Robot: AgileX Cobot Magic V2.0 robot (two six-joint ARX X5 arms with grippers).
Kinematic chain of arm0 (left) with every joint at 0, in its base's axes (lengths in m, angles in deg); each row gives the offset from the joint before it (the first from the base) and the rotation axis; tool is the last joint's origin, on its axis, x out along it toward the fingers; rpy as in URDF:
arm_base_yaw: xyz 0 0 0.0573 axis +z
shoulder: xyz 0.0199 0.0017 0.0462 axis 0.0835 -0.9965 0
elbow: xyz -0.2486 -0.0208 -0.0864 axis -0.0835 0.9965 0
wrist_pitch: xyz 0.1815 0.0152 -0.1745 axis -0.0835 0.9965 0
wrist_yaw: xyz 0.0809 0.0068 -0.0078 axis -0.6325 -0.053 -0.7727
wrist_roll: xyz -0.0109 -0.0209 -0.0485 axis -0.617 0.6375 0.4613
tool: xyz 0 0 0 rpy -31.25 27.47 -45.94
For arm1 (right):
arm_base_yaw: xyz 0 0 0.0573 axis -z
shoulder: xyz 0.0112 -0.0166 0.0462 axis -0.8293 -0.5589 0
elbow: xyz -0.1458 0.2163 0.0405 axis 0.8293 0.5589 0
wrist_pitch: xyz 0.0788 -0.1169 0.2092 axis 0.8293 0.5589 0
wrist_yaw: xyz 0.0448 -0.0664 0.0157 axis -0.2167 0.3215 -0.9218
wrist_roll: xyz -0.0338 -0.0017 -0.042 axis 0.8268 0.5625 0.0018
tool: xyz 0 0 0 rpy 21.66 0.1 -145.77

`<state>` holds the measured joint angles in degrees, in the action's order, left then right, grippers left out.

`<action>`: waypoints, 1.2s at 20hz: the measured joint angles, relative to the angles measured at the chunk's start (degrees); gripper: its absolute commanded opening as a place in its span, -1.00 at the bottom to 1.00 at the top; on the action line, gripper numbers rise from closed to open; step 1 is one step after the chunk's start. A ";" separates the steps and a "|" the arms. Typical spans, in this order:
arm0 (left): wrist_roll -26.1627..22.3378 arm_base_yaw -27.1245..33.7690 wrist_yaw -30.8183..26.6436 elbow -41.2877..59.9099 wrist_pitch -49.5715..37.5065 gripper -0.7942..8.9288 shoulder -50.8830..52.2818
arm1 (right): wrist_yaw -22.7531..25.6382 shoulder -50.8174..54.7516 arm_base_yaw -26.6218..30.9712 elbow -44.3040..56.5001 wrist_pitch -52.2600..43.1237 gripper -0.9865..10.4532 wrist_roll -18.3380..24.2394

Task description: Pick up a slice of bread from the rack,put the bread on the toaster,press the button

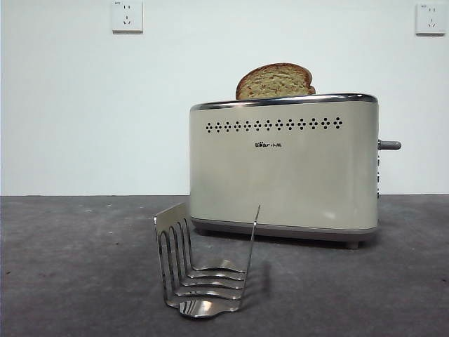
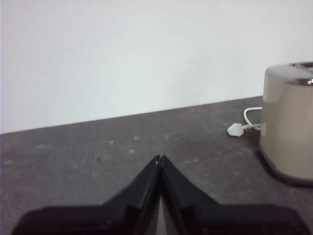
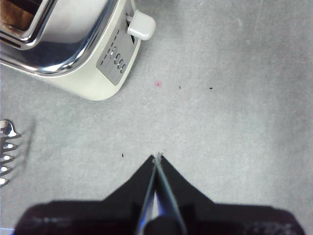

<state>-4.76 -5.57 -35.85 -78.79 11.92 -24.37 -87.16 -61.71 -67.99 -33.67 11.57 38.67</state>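
The slice of bread (image 1: pixel 275 81) stands in the toaster (image 1: pixel 283 172), with the empty rack (image 1: pixel 202 265) at its 7 o'clock. Left hand (image 2: pixel 160 157) and right hand (image 3: pixel 157 156) are pinched closed, holding nothing.

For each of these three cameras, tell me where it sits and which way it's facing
Front view: low at table height, facing level at the toaster, slice of bread and rack; no arm shows.
Left wrist view: low, looking across the table; closed left end effector.
Right wrist view: high, looking down at the button; closed right end effector.
Shared: all three show the toaster.
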 measured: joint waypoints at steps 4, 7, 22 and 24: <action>0.00 1.33 -0.15 1.11 1.99 -0.84 3.08 | -0.02 0.00 0.00 0.00 0.00 -0.83 0.00; 0.00 2.56 -0.37 1.11 6.21 -0.84 4.90 | 0.00 0.00 0.00 0.00 0.00 -0.83 0.02; 3.65 2.64 -5.40 1.11 16.20 -0.84 3.45 | 0.00 0.00 0.00 0.00 0.00 -0.83 0.02; 3.69 2.64 -5.40 1.11 16.20 -0.84 2.03 | 0.00 0.00 0.00 -0.02 0.00 -0.83 0.02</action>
<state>-1.06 -2.92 -41.25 -77.67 28.12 -22.34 -87.16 -61.71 -67.99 -33.69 11.57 38.69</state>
